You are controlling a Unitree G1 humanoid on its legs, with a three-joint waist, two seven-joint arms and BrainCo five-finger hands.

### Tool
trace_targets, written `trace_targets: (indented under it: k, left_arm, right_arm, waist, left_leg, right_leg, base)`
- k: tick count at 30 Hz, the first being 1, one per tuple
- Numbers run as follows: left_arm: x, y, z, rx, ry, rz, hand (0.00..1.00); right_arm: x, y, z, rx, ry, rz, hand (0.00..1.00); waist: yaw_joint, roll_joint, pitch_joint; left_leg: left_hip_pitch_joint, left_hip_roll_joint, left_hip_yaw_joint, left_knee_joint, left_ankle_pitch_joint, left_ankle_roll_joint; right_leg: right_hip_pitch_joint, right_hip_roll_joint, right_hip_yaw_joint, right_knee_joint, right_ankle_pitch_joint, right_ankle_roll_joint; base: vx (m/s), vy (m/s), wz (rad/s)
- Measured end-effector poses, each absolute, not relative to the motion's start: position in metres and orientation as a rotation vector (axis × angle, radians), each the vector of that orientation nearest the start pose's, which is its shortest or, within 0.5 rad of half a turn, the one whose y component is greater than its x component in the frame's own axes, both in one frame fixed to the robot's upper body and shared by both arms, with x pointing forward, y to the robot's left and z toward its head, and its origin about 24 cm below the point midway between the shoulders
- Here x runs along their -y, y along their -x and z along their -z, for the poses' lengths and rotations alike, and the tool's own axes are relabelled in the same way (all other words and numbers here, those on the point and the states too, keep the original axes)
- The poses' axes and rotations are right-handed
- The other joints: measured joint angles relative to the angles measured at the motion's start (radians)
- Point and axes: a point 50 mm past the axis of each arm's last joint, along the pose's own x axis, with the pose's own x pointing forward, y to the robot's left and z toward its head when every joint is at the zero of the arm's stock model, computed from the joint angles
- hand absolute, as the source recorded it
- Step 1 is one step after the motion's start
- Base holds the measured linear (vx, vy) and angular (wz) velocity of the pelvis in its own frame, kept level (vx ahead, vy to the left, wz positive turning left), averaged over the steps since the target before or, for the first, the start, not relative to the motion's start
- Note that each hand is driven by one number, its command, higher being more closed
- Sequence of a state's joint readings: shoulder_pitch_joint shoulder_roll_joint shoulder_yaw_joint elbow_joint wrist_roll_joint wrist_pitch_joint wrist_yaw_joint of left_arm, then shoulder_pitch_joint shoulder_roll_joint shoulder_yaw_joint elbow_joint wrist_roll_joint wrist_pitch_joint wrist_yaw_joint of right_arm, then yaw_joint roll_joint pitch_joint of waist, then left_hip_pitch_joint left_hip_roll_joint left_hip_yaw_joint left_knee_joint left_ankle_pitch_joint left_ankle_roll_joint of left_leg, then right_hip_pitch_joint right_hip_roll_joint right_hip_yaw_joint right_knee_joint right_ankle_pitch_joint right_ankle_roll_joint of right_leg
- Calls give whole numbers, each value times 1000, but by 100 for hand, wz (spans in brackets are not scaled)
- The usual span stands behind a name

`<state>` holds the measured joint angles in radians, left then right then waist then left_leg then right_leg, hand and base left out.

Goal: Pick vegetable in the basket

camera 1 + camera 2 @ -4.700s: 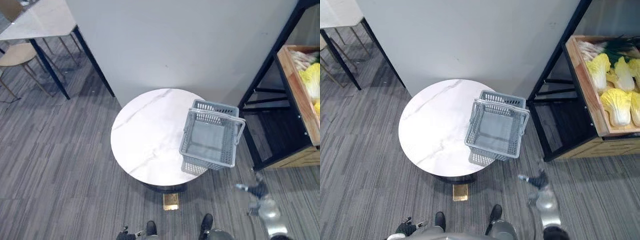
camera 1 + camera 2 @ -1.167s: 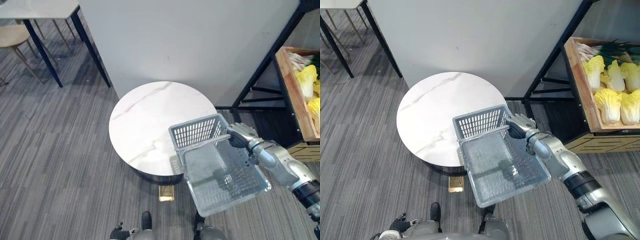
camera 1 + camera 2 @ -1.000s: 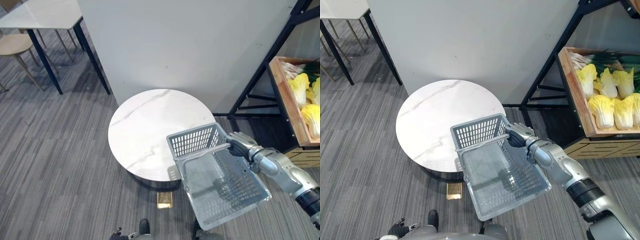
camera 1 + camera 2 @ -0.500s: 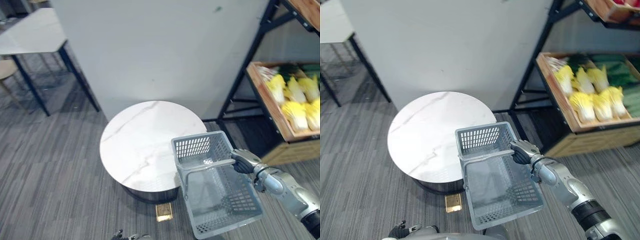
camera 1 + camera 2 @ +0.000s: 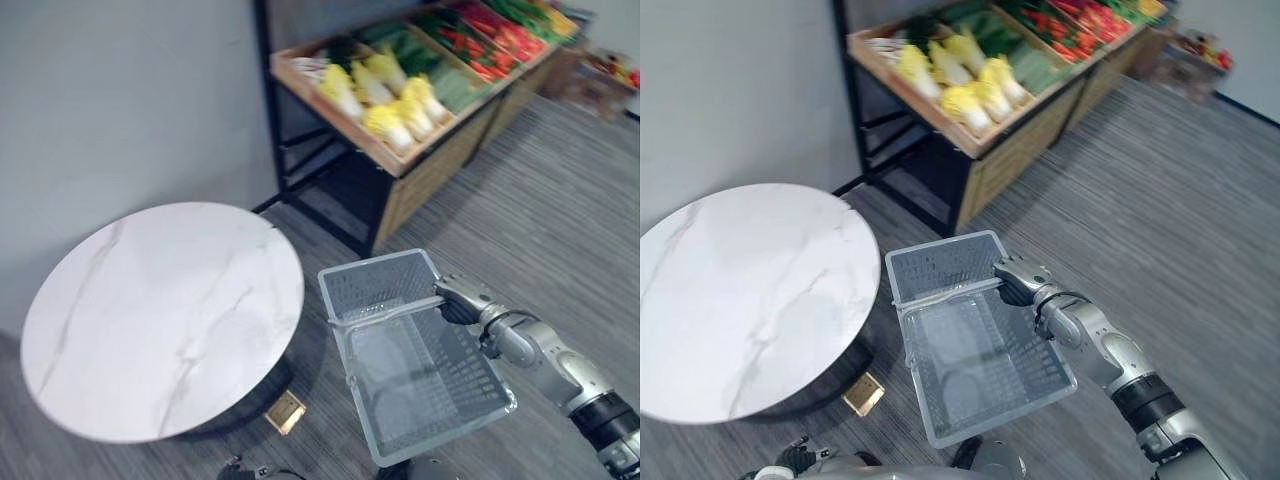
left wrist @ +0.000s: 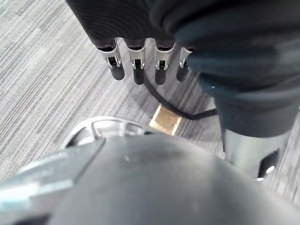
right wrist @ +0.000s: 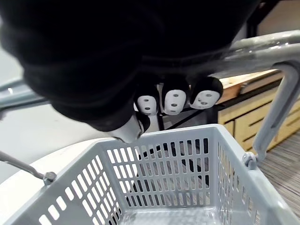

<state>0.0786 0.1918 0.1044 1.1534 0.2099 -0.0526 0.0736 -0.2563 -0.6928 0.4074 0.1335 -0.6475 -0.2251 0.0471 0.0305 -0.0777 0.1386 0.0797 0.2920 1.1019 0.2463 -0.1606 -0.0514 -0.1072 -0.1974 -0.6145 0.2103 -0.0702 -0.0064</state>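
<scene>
Where the round white surface (image 5: pixel 150 310) stands on the grey striped floor (image 5: pixel 560 200), a wooden rack (image 5: pixel 970 145) rises beyond it, carrying yellow cabbages (image 5: pixel 395 105) beside greens and red vegetables. The grey basket (image 5: pixel 378 285) hangs over the floor just beside the surface, well apart from the rack. The right hand (image 5: pixel 458 300) is clenched round the basket's handle (image 5: pixel 385 318). The left hand (image 6: pixel 136 65) hangs over the floor, fingers straight and grasping nothing.

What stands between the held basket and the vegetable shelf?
Nothing visible. The right hand holds the basket by its handle, and bare floor lies between it and the shelf. The round table stands off to the left.
</scene>
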Motion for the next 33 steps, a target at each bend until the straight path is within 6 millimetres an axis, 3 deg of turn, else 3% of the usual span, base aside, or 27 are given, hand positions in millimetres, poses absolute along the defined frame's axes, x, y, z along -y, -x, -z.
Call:
trace_targets:
  k: [2,6,7,8,9,11,13,16,17,20,23,28,30,31,33]
  left_arm:
    - [-235,-80,160,-1167,-321,-139,0]
    - [-234,-78,161,-1168,-316,-154,0]
    - [-234,-75,161,-1172,-309,-164,0]
    - [-234,-75,161,-1172,-306,-166,0]
    - [-233,-76,161,-1167,-303,-166,0]
    - [-226,-74,162,-1161,-293,-163,0]
    - [-223,-69,164,-1164,-286,-165,0]
    - [-215,-70,164,-1152,-265,-158,0]
    - [-215,-70,164,-1152,-262,-158,0]
    - [-222,-71,163,-1150,-281,-165,0]
    - [-220,-75,162,-1135,-300,-136,0]
    - [-220,-76,162,-1129,-319,-116,0]
    - [-220,-76,162,-1128,-332,-103,0]
    - [-220,-76,162,-1133,-339,-99,0]
    - [-221,-75,162,-1135,-356,-86,0]
  right_arm:
    - [185,-275,-63,213,1378,-528,100]
    - [194,-258,-46,134,1372,-557,100]
    - [193,-258,-47,140,1371,-556,100]
    - [193,-259,-48,148,1370,-554,100]
    - [193,-259,-49,153,1370,-549,100]
    - [193,-259,-50,154,1368,-549,100]
    - [193,-259,-50,152,1350,-546,100]
    - [197,-261,-53,149,1352,-540,100]
    - [197,-261,-52,144,1352,-538,100]
    - [201,-261,-51,131,1351,-529,100]
    - [216,-258,-51,89,1344,-473,100]
    - [222,-253,-44,48,1311,-437,100]
    - [227,-252,-37,10,1281,-405,100]
    - [228,-251,-32,-19,1266,-389,100]
    - [231,-249,-27,-54,1249,-367,100]
  waist:
    - [-7,24,0]
    - [-22,47,-4]
    - [-21,53,-2]
    - [-17,56,1]
    - [-9,48,8]
    - [2,59,11]
    - [2,74,15]
    - [2,105,23]
    - [4,111,25]
    - [-5,79,31]
    - [-3,80,30]
    - [1,74,33]
    - [1,74,33]
    - [0,70,37]
    - [-3,69,42]
  left_leg:
    - [2,24,18,9,19,-2]
    - [-17,189,-33,266,34,9]
    - [-39,233,-114,360,66,28]
    - [-71,242,-189,412,89,33]
    - [-112,214,-333,441,49,11]
    - [-169,57,-636,364,-40,-25]
    - [-179,-39,-799,193,-56,-39]
    - [-181,-87,-958,-36,-20,-49]
    - [-170,-92,-950,-58,37,-73]
    - [-154,-145,-891,-80,30,-48]
    - [-136,-197,-892,-108,31,-36]
    - [-118,-229,-888,-128,23,-13]
    - [-104,-231,-872,-137,14,6]
    - [-86,-236,-862,-148,-10,29]
    - [-45,-240,-848,-171,-15,38]
  right_leg:
    - [26,60,18,-106,43,-5]
    - [89,148,55,-194,57,-27]
    - [103,166,94,-211,65,-40]
    - [108,169,126,-217,68,-47]
    - [106,164,172,-217,72,-51]
    - [91,152,288,-228,72,-44]
    - [74,158,358,-232,82,-29]
    - [36,188,452,-223,101,0]
    - [26,192,496,-224,111,14]
    - [26,138,537,-261,151,65]
    - [37,92,538,-270,164,80]
    - [32,70,542,-250,158,106]
    - [-13,65,551,-149,119,111]
    - [-75,57,564,-5,87,105]
    - [-139,53,554,169,80,92]
  base:
    - [-83,-182,-60]
    - [-72,-137,-32]
    - [-44,-127,-75]
    - [-27,-72,-105]
    - [-13,-12,-127]
    - [-9,43,-158]
    - [-21,72,-126]
    - [-10,179,-121]
    - [50,210,-104]
    - [73,195,-44]
    - [79,194,9]
    - [64,114,-1]
    - [18,86,-24]
    - [-19,76,-30]
    - [-45,80,-26]
